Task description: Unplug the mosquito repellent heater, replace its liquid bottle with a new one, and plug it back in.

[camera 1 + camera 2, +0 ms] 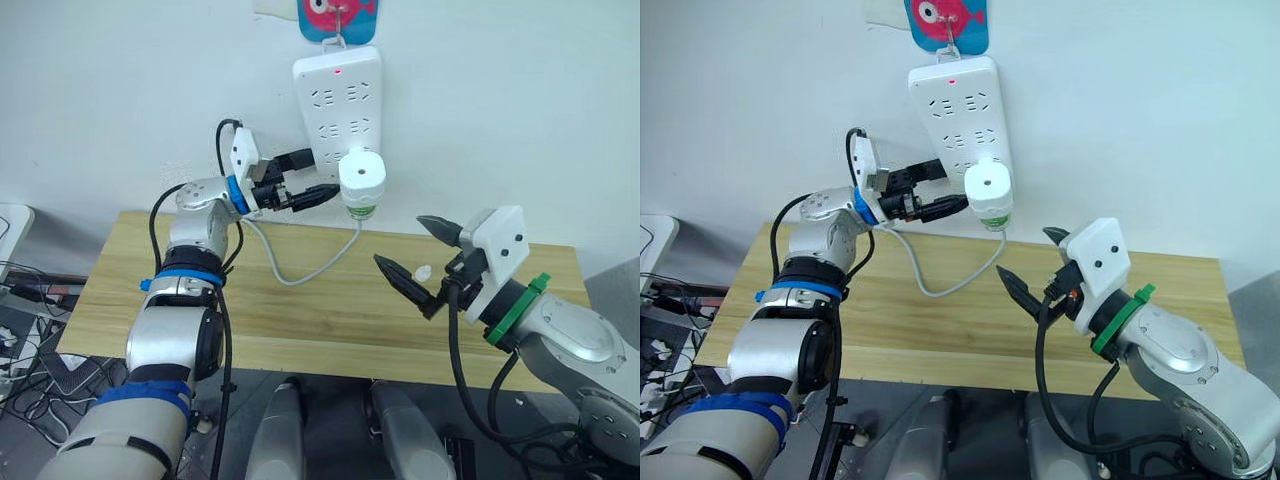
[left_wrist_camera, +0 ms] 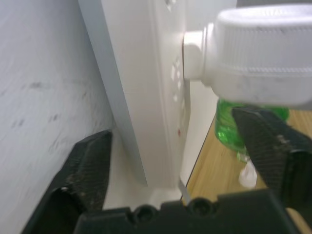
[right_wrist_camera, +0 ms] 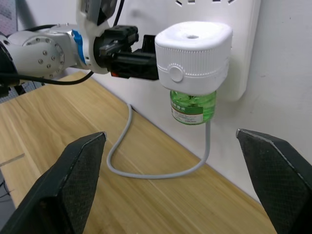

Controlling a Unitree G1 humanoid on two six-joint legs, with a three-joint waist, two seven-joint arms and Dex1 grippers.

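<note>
- At the desk's back edge, the heater sits plugged into the wall strip, a green bottle screwed beneath.
- Left pincer open beside it; right pincer open, empty.
- Whether swapping is done, I cannot tell.

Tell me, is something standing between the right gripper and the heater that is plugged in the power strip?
Nothing visible does. The right gripper is open above the table, facing the mosquito repellent heater across open space. The left gripper is at the heater's far side, next to the power strip.
</note>
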